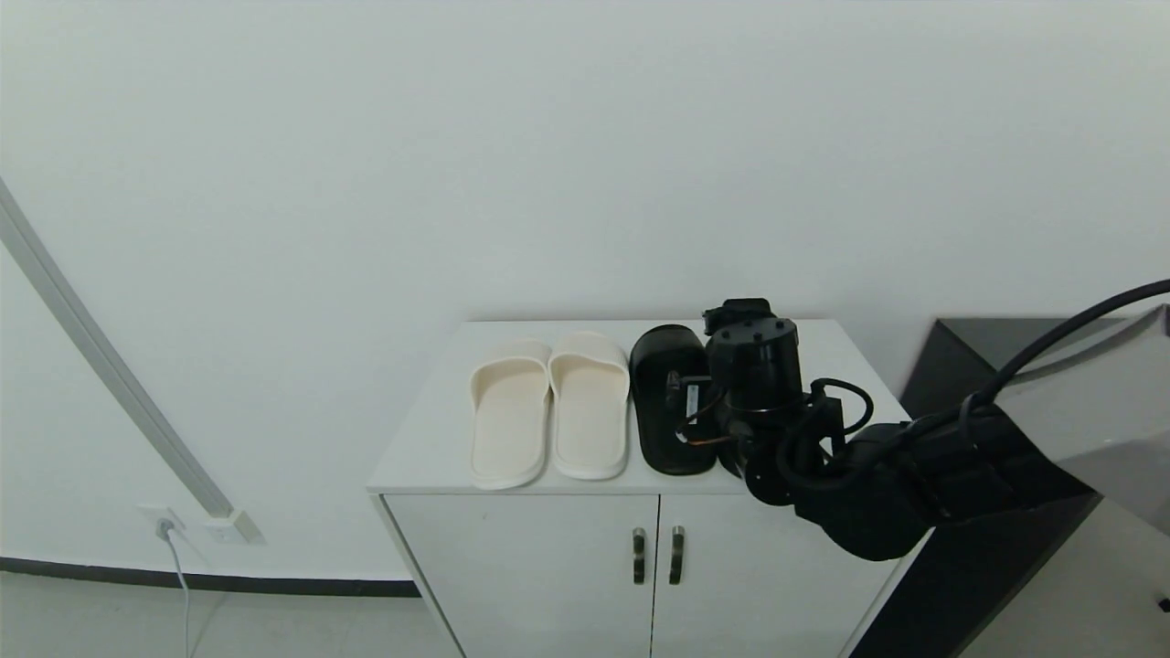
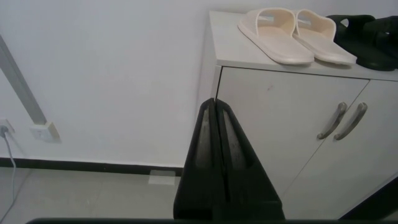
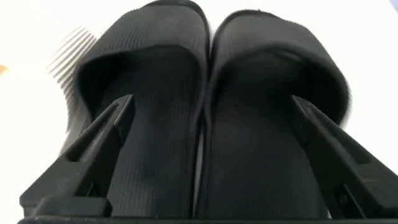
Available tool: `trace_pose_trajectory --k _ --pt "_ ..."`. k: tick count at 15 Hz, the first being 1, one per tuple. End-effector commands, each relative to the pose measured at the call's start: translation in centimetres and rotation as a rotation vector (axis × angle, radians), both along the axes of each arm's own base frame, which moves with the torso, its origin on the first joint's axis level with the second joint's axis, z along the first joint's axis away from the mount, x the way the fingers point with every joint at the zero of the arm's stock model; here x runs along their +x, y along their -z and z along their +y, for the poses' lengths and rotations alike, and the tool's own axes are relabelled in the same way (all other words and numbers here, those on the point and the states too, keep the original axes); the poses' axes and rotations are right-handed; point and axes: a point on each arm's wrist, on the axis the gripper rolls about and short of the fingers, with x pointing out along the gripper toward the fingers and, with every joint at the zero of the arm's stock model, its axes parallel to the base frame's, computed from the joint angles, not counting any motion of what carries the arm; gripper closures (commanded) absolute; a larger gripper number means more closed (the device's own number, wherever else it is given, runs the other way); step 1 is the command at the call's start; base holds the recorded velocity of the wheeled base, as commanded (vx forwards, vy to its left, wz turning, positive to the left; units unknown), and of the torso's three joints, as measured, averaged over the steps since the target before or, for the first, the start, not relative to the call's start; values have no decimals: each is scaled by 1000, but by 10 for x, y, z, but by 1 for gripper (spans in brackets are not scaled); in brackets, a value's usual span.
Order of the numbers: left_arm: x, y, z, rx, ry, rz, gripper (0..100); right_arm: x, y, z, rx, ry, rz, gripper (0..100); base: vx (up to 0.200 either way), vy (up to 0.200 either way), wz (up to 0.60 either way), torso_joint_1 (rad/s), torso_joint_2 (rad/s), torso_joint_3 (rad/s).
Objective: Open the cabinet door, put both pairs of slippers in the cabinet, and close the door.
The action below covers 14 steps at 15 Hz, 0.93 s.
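Note:
A white cabinet [image 1: 430, 448] carries a cream pair of slippers [image 1: 548, 411] and, to their right, a black pair of slippers [image 1: 667, 402]. Both doors are closed, their two metal handles [image 1: 658, 555] side by side at the centre. My right arm's wrist [image 1: 754, 375] hovers over the black pair, hiding the right-hand black slipper. My right gripper [image 3: 211, 99] is open, its fingers spread across both black slippers [image 3: 205, 143]. My left gripper [image 2: 216, 104] is shut on nothing, low and left of the cabinet's front corner, with the cream pair [image 2: 292, 28] and handles [image 2: 342, 120] beyond it.
A wall socket with a plugged cable [image 1: 164, 527] and a slanted grey conduit [image 1: 91, 347] lie left of the cabinet. A dark block [image 1: 969, 347] stands to its right. Open floor [image 2: 81, 193] lies to the cabinet's left.

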Motion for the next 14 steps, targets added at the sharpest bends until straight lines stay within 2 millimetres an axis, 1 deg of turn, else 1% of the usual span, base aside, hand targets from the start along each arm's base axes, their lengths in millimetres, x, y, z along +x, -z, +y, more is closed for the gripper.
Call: trace_pose_trajectory --k 1,5,8,9,10,14 --pt "0 0 0 0 0 0 100 15 8 5 -9 11 -3 0 0 0 0 0 0 0" --pt "0 0 0 -2 0 0 100 40 16 5 -16 45 -13 0 0 0 0 0 0 0" --pt "0 0 0 -2 0 0 100 55 20 5 -29 59 -26 0 0 0 0 0 0 0" --pt "0 0 0 -2 0 0 100 56 22 5 -33 59 -24 0 0 0 0 0 0 0" --pt "0 0 0 -2 0 0 100 57 23 6 -34 57 -21 100 0 0 0 0 0 0" --pt "0 0 0 -2 0 0 100 56 22 5 -37 57 -20 100 0 0 0 0 0 0"
